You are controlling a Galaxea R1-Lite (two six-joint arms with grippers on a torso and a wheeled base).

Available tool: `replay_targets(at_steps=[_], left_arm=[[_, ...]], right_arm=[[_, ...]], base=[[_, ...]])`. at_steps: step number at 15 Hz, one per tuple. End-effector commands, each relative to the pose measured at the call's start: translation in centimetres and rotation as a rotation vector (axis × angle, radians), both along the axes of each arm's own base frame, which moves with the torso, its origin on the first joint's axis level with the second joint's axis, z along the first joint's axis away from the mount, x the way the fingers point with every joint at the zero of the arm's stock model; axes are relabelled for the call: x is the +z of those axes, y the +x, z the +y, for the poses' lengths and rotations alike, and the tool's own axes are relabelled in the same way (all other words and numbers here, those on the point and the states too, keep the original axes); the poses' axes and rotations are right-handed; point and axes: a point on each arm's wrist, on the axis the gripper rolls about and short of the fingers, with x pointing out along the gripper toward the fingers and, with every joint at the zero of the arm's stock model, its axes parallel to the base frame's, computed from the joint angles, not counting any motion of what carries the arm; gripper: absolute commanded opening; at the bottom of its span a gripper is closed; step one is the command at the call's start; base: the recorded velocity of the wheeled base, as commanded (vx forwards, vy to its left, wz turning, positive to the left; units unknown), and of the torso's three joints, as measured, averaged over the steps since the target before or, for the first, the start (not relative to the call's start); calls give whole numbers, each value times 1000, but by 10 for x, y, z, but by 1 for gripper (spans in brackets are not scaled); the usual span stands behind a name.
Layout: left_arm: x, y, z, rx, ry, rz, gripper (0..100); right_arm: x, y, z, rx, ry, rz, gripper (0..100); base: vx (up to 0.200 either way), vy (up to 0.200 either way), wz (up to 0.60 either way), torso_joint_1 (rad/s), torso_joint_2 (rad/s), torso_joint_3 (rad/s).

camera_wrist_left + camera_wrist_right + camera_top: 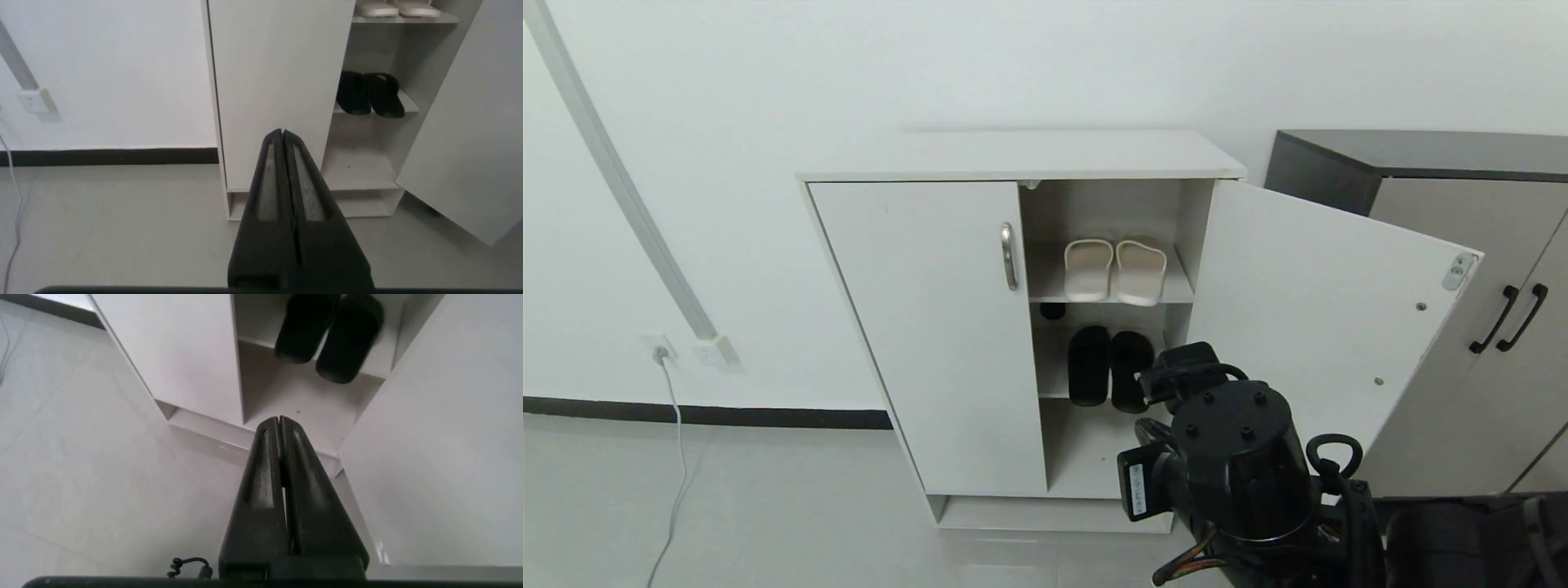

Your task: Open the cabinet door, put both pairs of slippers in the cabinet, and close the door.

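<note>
The white cabinet (pixel 1021 155) stands against the wall with its right door (pixel 1307 318) swung wide open and its left door (pixel 931 327) closed. A beige pair of slippers (pixel 1115 269) lies on the upper shelf. A black pair of slippers (pixel 1109 367) lies on the middle shelf. My right arm (pixel 1233 457) hangs low in front of the open compartment. My right gripper (pixel 280 422) is shut and holds nothing, below the black slippers (pixel 331 327) and beside the open door (pixel 441 457). My left gripper (pixel 282 135) is shut and holds nothing, facing the closed door with the black slippers (pixel 369 92) off to one side.
A dark grey cabinet (pixel 1462 245) with black handles stands right behind the open door. A wall socket (pixel 662 353) with a cable trailing down sits at the left. Bare tiled floor (pixel 727 506) spreads in front and to the left.
</note>
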Motion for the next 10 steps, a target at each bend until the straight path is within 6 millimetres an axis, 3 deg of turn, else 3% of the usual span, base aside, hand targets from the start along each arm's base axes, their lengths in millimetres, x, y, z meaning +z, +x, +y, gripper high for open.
replay_targets(at_steps=[1,10], left_arm=[[0,0,0,0,0,2,0],[0,0,0,0,0,2,0]], right_arm=[[0,0,0,0,1,-1,0],[0,-1,-1,0,-1,0,0]], base=[[0,0,0,119,-452,-354],[0,0,0,149,-473,-330]])
